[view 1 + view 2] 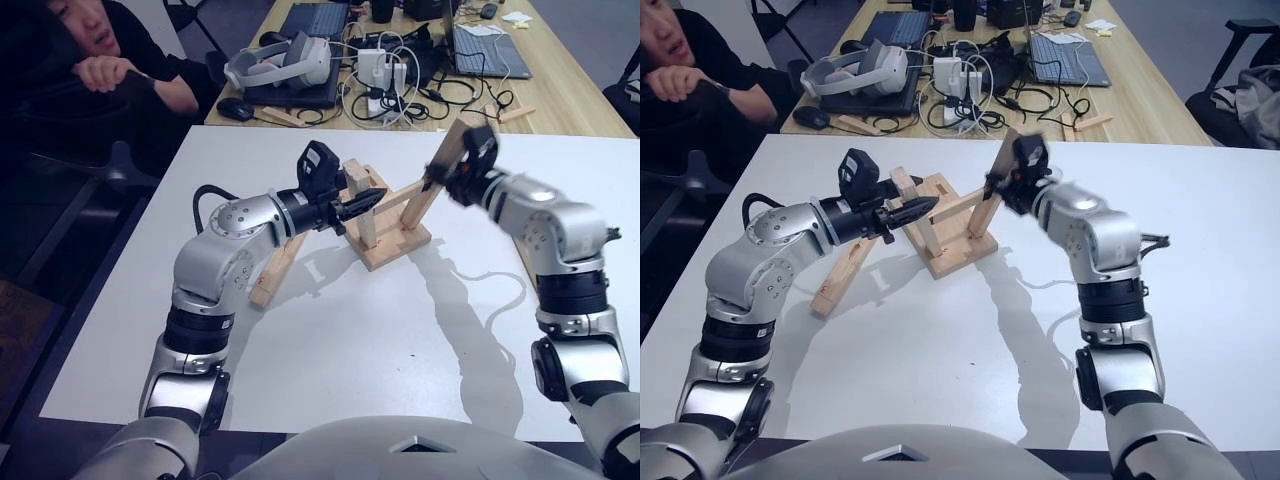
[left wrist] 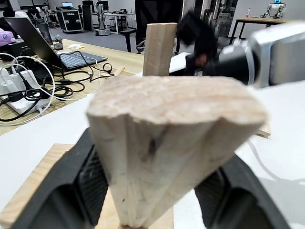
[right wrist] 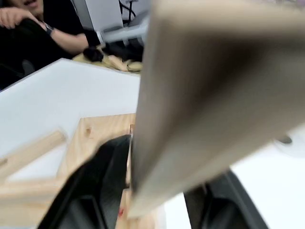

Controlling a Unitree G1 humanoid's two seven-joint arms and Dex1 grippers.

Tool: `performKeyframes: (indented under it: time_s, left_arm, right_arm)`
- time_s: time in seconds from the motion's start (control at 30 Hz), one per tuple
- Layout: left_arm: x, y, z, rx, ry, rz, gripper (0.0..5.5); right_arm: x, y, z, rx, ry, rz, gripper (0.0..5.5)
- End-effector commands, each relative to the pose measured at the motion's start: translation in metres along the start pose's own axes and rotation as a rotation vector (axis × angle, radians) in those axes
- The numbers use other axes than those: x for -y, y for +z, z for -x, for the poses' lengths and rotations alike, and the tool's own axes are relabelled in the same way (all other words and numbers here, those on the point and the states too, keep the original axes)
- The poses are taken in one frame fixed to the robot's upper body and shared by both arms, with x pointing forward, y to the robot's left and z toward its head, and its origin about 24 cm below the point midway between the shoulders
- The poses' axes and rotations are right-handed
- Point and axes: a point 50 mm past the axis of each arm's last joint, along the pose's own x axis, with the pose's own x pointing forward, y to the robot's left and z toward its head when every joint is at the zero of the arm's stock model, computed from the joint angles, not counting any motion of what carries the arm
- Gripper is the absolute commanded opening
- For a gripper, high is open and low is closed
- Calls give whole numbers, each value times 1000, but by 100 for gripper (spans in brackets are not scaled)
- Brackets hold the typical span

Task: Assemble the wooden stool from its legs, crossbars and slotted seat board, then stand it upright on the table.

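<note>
I have the left gripper (image 1: 368, 200) clamped on a leg (image 2: 176, 143), and the wrist view shows both fingers pressed tight against the wood. That leg stands roughly upright on the seat board (image 1: 400, 248), which lies flat on the table (image 1: 400, 360) near the middle, so the stool is being built upside down. The right gripper (image 1: 447, 178) is closed around a second leg (image 3: 214, 90) with a finger on each side. This one is tilted, its top leaning out toward my right and its foot down near the board's far edge. A crossbar (image 1: 398, 197) runs between the two legs, and I cannot tell whether its ends are properly seated in either one. I also cannot tell whether the feet of the legs are home in the slots. I judge we are mid-assembly, at the step of joining this pair of legs through the crossbar and setting them into the board. For the next move I would hold the left leg steady as an anchor and swing the right leg upright with its foot kept over its slot. Then I would press down and inward so the crossbar is not levered out. A loose bar (image 1: 272, 272) lies on the table under my left arm, with one end close to the board. So more fitting remains before I can turn the stool over and stand it up.
</note>
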Motion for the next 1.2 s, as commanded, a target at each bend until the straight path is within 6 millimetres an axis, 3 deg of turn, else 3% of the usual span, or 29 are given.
performKeyframes:
  time_s: [0.03, 0.13, 0.27, 0.43, 0.57, 0.73, 0.87, 0.93, 1.0, 1.1, 1.2]
  left_arm:
    - [4, 3, -9, 25, -10, 23, 294]
    - [2, 4, -9, 28, 4, 25, 341]
    - [1, 2, -8, 24, 6, 27, 350]
    - [3, 7, -10, 55, -8, 30, 350]
    - [3, 7, -10, 56, -7, 29, 350]
    - [2, 25, -9, 182, 21, -53, 350]
    - [1, 20, -9, 163, 31, -63, 350]
    - [0, 16, -9, 159, 54, -56, 350]
    - [-7, 20, -7, 204, 127, -46, 350]
    - [-19, 49, 6, 469, 335, -57, 350]
    - [-15, 56, 8, 568, 417, -31, 350]
  right_arm:
    - [-9, -42, -6, -261, 33, 13, 244]
    - [-9, -38, -8, -227, 14, 1, 290]
    - [-8, -13, -8, 21, -28, -15, 340]
    - [-9, 33, 1, 375, -107, 66, 340]
    - [-10, 49, 4, 481, -119, 133, 340]
    - [-18, 93, 26, 749, -110, 369, 340]
    - [-32, 108, 27, 768, 6, 462, 340]
    - [-44, 102, 18, 673, 103, 390, 311]
    - [-54, 82, 5, 492, 178, 263, 264]
    - [-61, 22, -16, 131, 216, 96, 218]
    - [-66, -33, -25, -181, 175, -33, 171]
